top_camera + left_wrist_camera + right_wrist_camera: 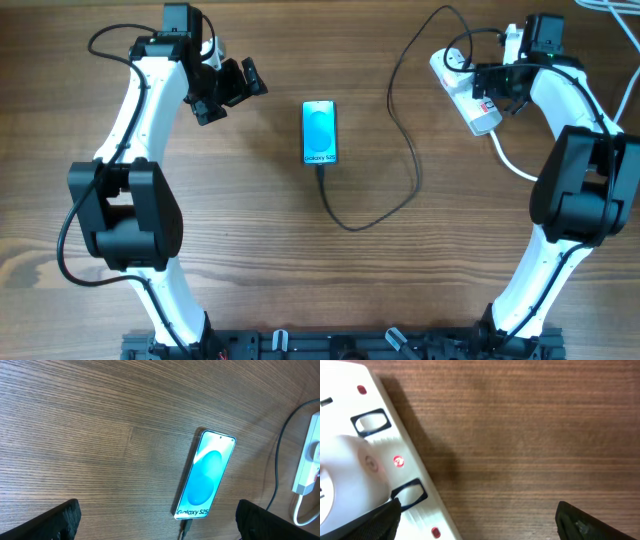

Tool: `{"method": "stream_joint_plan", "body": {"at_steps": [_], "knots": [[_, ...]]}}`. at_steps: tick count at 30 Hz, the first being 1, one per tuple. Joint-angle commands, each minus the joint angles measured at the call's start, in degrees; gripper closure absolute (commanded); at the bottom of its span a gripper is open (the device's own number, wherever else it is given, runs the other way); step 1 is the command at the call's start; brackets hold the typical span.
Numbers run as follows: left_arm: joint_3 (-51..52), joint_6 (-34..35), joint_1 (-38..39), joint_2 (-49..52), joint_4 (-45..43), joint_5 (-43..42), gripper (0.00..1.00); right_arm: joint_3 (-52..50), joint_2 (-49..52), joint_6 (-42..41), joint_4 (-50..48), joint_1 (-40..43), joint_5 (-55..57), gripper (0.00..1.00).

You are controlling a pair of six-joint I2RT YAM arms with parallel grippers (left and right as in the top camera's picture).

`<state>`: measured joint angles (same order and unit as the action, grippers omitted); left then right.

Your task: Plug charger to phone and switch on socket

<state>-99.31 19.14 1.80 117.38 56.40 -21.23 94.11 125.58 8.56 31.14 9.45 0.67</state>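
Observation:
The phone [319,132] lies flat at the table's middle, its cyan-blue screen lit, with a white band reading "Galaxy S25" at its near end; it also shows in the left wrist view [205,476]. The charger [400,120], a thin black cable, has its plug tip [185,528] in the phone's near end and runs in a loop to a white adapter [345,472] in the socket [462,88]. The socket [405,450] shows red marks, one glowing. My left gripper [228,90] is open and empty, left of the phone. My right gripper [497,88] is open over the socket.
The thick white cord [510,155] leaves the socket's grey end and curves toward the right arm. The socket shows at the right edge of the left wrist view [309,462]. Bare wooden table [300,260] lies toward the front.

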Motion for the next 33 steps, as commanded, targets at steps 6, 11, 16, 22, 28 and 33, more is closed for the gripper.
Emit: {"method": "stream_joint_plan", "body": {"at_steps": [6, 11, 16, 22, 28, 33], "knots": [[0.1, -0.9, 0.0, -1.4, 0.0, 0.3, 0.00, 0.0, 1.2, 12.3, 8.1, -0.7, -0.7, 0.00], [0.1, -0.9, 0.0, -1.4, 0.0, 0.3, 0.00, 0.0, 1.2, 12.6, 10.6, -0.2, -0.7, 0.00], [0.1, -0.9, 0.0, -1.4, 0.0, 0.3, 0.00, -0.1, 1.2, 24.3, 15.8, -0.1, -4.3, 0.00], [0.1, -0.9, 0.0, -1.4, 0.0, 0.3, 0.00, -0.5, 2.0, 25.9, 13.7, -0.1, -4.4, 0.00], [0.1, -0.9, 0.0, -1.4, 0.0, 0.3, 0.00, -1.3, 2.0, 25.6, 12.6, 0.0, -4.4, 0.06], [0.1, -0.9, 0.0, -1.4, 0.0, 0.3, 0.00, -1.3, 2.0, 23.8, 14.1, 0.0, -4.5, 0.21]]}}
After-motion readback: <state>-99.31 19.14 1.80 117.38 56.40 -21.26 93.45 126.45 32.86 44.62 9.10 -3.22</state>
